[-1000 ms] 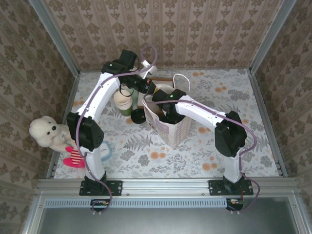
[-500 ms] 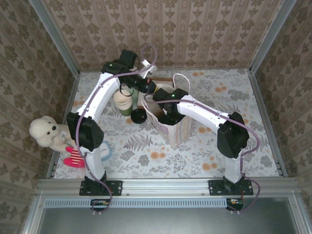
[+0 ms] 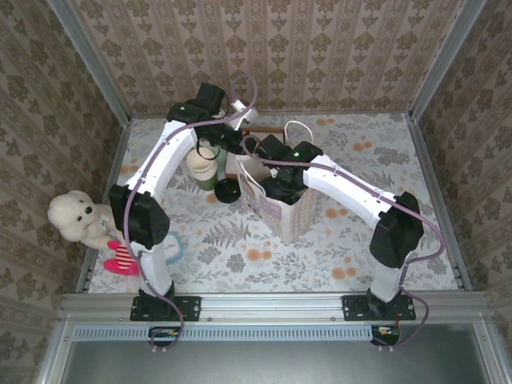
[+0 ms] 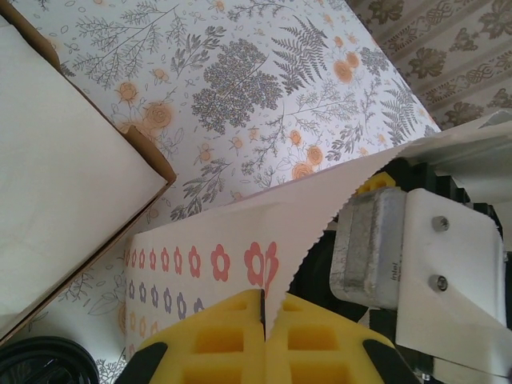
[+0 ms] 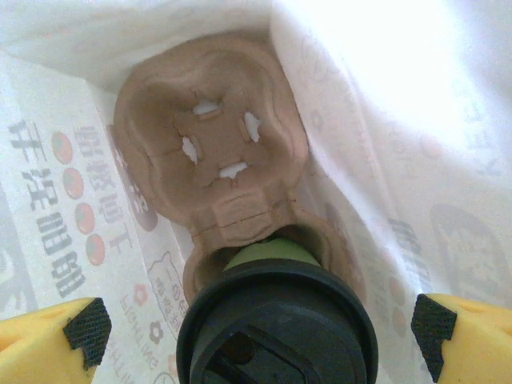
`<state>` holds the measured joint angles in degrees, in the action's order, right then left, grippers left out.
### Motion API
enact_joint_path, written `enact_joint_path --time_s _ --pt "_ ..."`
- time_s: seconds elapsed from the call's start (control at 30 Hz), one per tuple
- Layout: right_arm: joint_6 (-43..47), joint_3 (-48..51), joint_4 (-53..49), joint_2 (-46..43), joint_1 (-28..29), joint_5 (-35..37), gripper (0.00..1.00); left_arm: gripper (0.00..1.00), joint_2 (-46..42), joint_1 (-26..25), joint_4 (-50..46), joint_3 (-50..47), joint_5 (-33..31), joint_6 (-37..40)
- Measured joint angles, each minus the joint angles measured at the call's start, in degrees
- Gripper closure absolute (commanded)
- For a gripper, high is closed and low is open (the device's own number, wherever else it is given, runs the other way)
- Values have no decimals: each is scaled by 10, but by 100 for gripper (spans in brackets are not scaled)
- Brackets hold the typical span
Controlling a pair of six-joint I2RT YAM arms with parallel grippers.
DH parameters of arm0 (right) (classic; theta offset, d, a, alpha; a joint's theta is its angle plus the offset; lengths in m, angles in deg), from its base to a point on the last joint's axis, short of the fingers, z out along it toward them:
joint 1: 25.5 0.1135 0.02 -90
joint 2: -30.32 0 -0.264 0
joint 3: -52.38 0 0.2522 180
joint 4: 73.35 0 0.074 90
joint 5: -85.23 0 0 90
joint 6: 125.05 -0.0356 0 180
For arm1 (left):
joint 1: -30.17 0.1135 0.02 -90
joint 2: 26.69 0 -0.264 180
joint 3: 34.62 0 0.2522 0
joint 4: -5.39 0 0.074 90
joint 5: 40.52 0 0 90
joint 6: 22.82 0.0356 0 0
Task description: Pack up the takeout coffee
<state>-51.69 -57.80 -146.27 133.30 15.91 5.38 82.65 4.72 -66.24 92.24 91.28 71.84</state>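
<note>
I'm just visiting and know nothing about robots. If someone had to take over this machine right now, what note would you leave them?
Left gripper: shut on the rim of the paper bag, holding it open.
Right gripper: open, inside the bag, fingers either side of the takeout coffee, not gripping it.
Coffee: sitting in one slot of the pulp carrier at the bag's bottom; the slot beside it is empty.
Done: the coffee looks packed.
Left: probably lift the right arm out, then let go of the bag.
</note>
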Motion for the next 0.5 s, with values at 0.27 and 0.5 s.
enact_joint_path --time_s 0.27,0.5 --pt "7 33 66 -57 0 2 0 100 0 0 0 0 -3 0" --pt "33 104 154 -148 0 7 0 100 0 0 0 0 -9 -2"
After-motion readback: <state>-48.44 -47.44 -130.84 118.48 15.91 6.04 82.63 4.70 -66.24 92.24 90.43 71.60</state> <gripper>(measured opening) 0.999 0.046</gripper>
